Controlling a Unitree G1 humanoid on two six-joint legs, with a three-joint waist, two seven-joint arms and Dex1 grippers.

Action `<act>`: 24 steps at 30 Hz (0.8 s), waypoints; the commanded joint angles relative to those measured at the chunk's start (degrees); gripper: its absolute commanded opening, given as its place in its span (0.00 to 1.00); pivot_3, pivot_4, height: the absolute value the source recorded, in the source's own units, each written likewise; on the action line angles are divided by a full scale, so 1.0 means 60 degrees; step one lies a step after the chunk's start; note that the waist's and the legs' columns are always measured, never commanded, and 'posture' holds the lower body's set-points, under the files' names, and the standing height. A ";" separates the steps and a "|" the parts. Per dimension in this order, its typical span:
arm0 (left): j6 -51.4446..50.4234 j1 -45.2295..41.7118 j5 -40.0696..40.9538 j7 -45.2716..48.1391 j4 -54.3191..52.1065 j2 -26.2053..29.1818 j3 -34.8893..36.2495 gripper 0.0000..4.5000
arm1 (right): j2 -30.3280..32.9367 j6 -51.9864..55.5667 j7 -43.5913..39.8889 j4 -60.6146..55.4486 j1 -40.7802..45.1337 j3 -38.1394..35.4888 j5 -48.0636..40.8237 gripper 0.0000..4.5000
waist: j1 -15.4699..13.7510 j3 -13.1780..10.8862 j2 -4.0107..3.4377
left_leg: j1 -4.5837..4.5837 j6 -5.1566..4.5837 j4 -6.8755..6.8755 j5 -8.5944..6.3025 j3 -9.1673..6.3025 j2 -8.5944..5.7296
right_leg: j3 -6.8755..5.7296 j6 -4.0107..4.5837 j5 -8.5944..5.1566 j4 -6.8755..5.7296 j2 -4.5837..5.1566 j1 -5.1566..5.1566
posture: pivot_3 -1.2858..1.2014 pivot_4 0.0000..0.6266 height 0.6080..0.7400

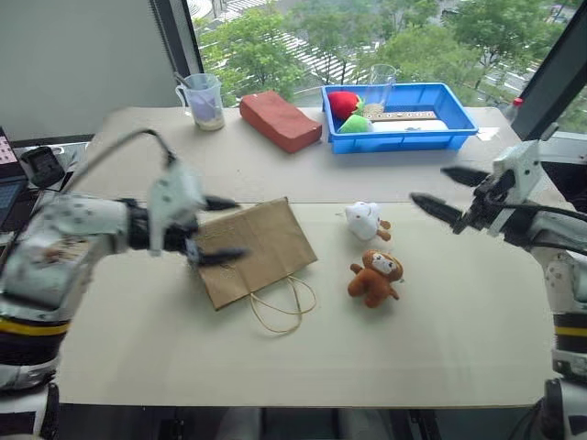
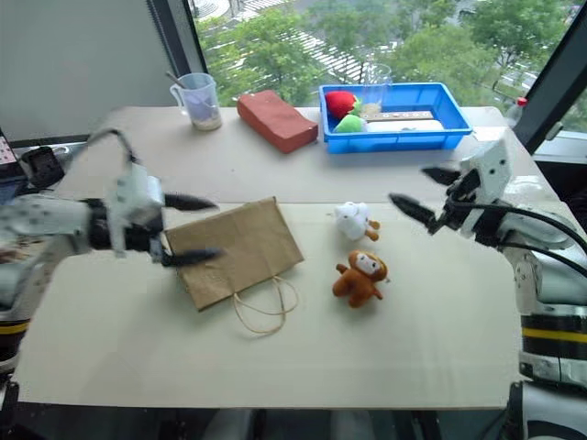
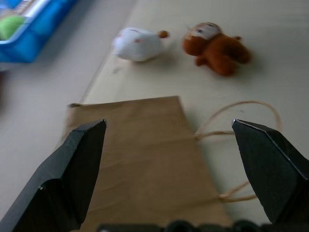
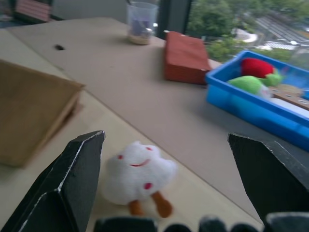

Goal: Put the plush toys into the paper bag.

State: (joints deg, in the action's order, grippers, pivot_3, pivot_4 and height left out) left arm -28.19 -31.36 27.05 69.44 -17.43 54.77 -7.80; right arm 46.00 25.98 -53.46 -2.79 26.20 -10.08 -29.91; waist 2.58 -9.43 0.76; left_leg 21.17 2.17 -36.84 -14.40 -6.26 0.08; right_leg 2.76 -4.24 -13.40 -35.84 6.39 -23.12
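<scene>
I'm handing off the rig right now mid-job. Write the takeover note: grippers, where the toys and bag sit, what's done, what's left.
Left gripper: open, empty, over the edge of the paper bag.
Right gripper: open, empty, in the air to the right of the white plush toy, pointing toward it.
The paper bag lies flat on the table, its cord handles toward the robot.
The white plush toy and the brown monkey lie on the table just right of the bag, the monkey nearer the robot.
Done: nothing bagged yet.
Left: open the bag, then put both toys in.
</scene>
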 commanded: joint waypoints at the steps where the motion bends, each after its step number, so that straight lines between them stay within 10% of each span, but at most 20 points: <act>1: 0.1451 -0.0420 -0.1202 0.1626 0.0276 -0.0022 -0.1489 0.98 | 0.0356 0.1085 -0.0714 -0.1821 -0.0446 0.0246 -0.0986 1.00 | -0.0014 0.0000 0.0001 | 0.0004 0.0000 -0.0001 0.0000 0.0000 0.0000 | 0.0000 0.0000 0.0000 0.0001 0.0000 0.0000 | 0.52 0.24 1.00; 12: 0.4799 -0.1256 -0.3738 0.2556 0.3515 -0.2321 -0.3566 0.98 | 0.0235 0.2299 0.0071 -0.5445 -0.1807 0.1184 -0.1608 1.00 | -0.0146 -0.0009 0.0018 | 0.0005 0.0000 -0.0045 0.0000 -0.0001 -0.0002 | 0.0000 0.0004 -0.0006 0.0014 -0.0001 0.0003 | 0.52 0.24 1.00; 22: 0.4627 -0.1297 -0.3706 0.2635 0.3756 -0.3136 -0.3364 0.05 | 0.0233 0.2024 0.0558 -0.5731 -0.2478 0.1269 -0.1184 1.00 | -0.0275 -0.0009 0.0018 | 0.0008 -0.0004 -0.0064 -0.0002 -0.0003 -0.0003 | -0.0001 0.0004 -0.0006 0.0005 0.0000 0.0001 | 0.52 0.24 1.00; 24: 0.4312 -0.1251 -0.3504 0.2699 0.3563 -0.3146 -0.3280 0.01 | 0.0273 0.1907 0.0483 -0.5664 -0.2551 0.1279 -0.1097 1.00 | -0.0272 -0.0009 0.0018 | 0.0006 -0.0003 -0.0067 -0.0002 -0.0003 -0.0002 | -0.0001 0.0003 -0.0006 0.0001 -0.0001 0.0002 | 0.52 0.24 1.00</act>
State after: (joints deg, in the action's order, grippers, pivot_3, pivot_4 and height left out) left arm -1.34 -38.09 4.67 85.17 5.89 35.92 -29.35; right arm 47.44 39.11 -50.23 -35.76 10.77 -1.49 -36.75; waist 0.95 -9.48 0.87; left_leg 21.20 2.15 -37.25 -14.41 -6.28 0.06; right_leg 2.76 -4.23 -13.44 -35.85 6.39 -23.11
